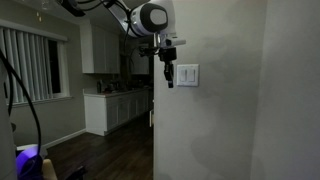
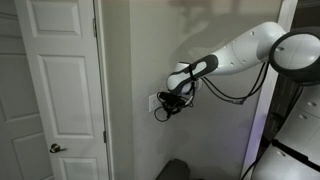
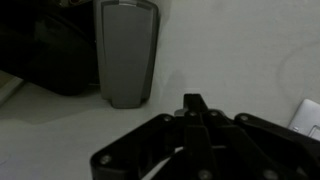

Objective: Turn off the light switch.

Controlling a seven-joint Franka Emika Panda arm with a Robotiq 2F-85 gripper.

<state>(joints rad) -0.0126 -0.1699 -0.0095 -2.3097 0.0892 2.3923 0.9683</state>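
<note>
The light switch [image 1: 187,75] is a small white plate on the pale wall, near the wall's corner edge. In an exterior view only its edge [image 2: 153,101] shows beside the gripper. In the wrist view a white corner at the right edge [image 3: 309,114] looks like the plate. My gripper [image 1: 169,80] hangs just beside the plate, fingers pressed together and holding nothing. It also shows in an exterior view [image 2: 167,105] and in the wrist view [image 3: 192,100], its tip close to the wall. I cannot tell whether it touches the paddle. The room is dim.
A white panelled door [image 2: 55,85] with a lever handle stands near the switch wall. Past the wall corner are white kitchen cabinets [image 1: 115,105], a dark wood floor and a window with vertical blinds [image 1: 30,65]. A grey upright shape [image 3: 128,50] shows in the wrist view.
</note>
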